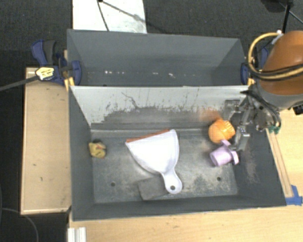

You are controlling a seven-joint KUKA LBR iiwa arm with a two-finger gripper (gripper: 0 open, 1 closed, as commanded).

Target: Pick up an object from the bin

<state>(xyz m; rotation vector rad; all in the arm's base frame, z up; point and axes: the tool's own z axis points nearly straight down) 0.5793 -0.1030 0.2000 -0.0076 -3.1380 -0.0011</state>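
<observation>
Scuffed grey metal lines the bin (pixel 141 102), its floor bare along the front right. At the right end the gripper (pixel 241 137) hangs low, just right of an orange round thing (pixel 221 130) and a small purple cylinder (pixel 221 158); whether it is open or closed cannot be told. The cylinder lies on its side, long axis left-right. A white scoop (pixel 156 153) lies mid-floor, handle toward the front wall.

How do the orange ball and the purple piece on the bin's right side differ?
Colour: the orange ball is orange-yellow, the purple piece pale violet. Shape: the ball is round, the purple piece a stubby cylinder on its side. Place: the ball lies nearer the back wall, the purple piece nearer the front. Both are small.
</observation>
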